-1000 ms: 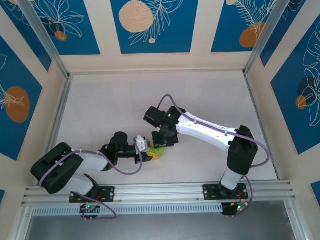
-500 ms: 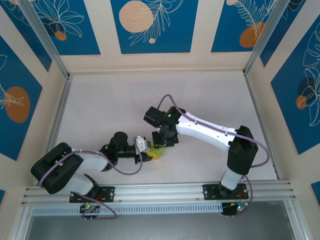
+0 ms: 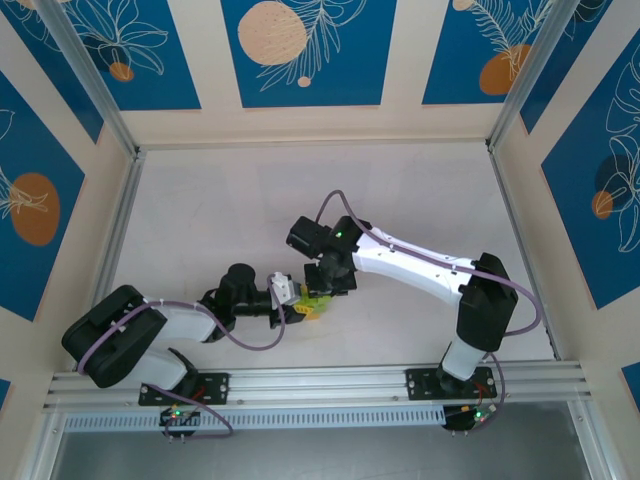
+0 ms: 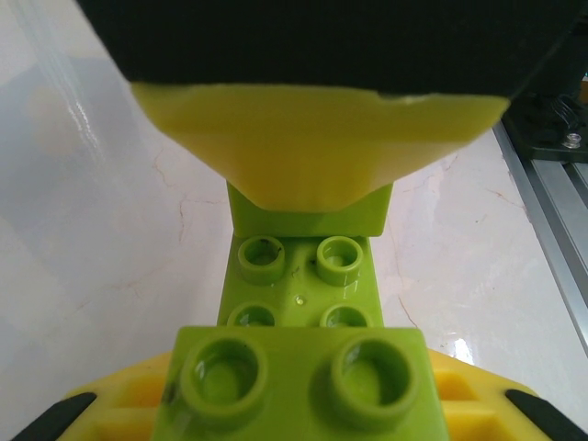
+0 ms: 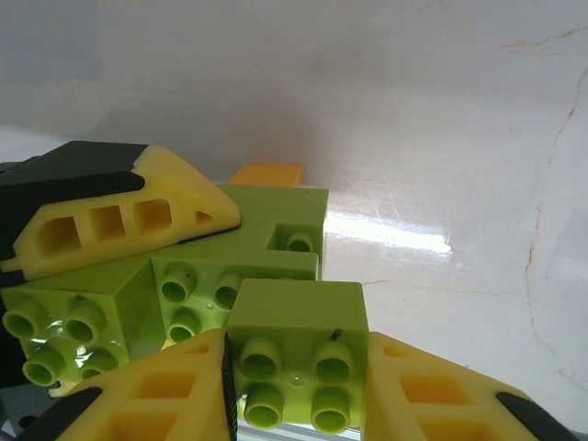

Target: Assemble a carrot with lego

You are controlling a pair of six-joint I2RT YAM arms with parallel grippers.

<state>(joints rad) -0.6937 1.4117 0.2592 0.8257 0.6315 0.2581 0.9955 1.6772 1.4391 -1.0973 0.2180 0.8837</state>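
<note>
Crowding together just below the middle of the overhead frame, both arms have their tips bunched around the carrot (image 3: pixel 313 306), a small lime-green clump with a sliver of orange-yellow, over the white table (image 3: pixel 230 200). The left gripper (image 3: pixel 297 312) reaches in from the lower left. The right gripper (image 3: pixel 322 288) comes in from the upper right, and the two are nearly touching.

From the left wrist camera, the left gripper (image 4: pixel 294 404) is clenched on the near end of the carrot (image 4: pixel 299 276). Its yellow fingers (image 4: pixel 478 400) flank a lime-green brick with two studs at bottom centre. Further up the frame, a studded stretch runs to another lime-green block, which sits under a yellow pad of the other arm at the top.

From the right wrist camera, the right gripper (image 5: pixel 296 395) is clamped tight on a square lime-green brick (image 5: pixel 296 331) with four studs at bottom centre, its yellow fingers (image 5: pixel 432 386) pressed to either side. That brick lies right against the green cluster on its left, where the other arm's yellow finger rests on top. The orange brick (image 5: pixel 266 174) peeks out behind the cluster, a little above centre. Whether the square brick is fully seated, I can't tell.
</note>
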